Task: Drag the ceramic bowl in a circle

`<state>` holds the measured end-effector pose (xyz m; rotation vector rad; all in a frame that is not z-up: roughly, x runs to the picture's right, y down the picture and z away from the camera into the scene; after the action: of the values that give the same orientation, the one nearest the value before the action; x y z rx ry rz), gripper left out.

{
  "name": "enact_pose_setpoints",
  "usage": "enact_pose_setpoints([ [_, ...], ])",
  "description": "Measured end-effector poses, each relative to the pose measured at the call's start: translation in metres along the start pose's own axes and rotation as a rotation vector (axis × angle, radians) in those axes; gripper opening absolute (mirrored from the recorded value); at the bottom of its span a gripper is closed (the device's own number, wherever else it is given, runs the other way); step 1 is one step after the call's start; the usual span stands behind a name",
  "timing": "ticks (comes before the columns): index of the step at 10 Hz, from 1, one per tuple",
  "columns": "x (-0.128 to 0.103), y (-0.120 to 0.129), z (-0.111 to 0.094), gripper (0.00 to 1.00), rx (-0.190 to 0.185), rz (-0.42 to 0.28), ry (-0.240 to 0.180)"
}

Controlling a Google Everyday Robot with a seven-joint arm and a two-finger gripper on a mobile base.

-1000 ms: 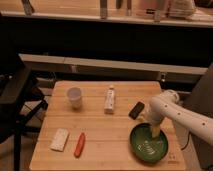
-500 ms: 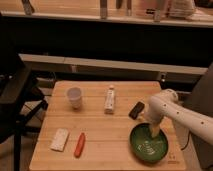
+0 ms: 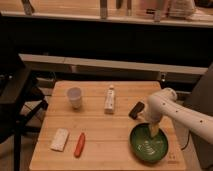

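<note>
only the gripper has moved over the last second, slightly to the left: we find the bowl and every loose item where both earlier frames had them. pictured, the dark-green bowl sits at the 4 o'clock corner of the table, close to the near and right edges. the white arm comes in from 3 o'clock, bends down and sets the gripper inside the bowl, near its 1 o'clock rim. its jaws stand spread, and we see nothing pinched between them. whether a finger touches the bowl's wall we cannot tell.

the relation that counts: from the gripper, the bowl's middle lies toward 7 o'clock, so most of the bowl sits on the near-left side of the contact. being round, the bowl has no long axis to line up, and only one arm is on hand. we judge the circle not yet under way. a drag from here would press on the inner wall, and a sweep toward 5 o'clock risks the table edge.

at 11 o'clock from the bowl, near but apart, lies a dark block that a wide circle could knock. cup, tube, red stick and white pad lie well apart toward 9 and 10 o'clock.
</note>
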<state>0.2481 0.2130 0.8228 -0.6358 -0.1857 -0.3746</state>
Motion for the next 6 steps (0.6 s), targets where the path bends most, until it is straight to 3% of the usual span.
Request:
enact_pose_setpoints([
  [5,-0.0040,-0.0036,-0.0018,0.80,-0.009,-0.010,-0.008],
  [6,-0.0045,-0.0046,-0.0023,0.76,-0.012,-0.011,-0.010],
])
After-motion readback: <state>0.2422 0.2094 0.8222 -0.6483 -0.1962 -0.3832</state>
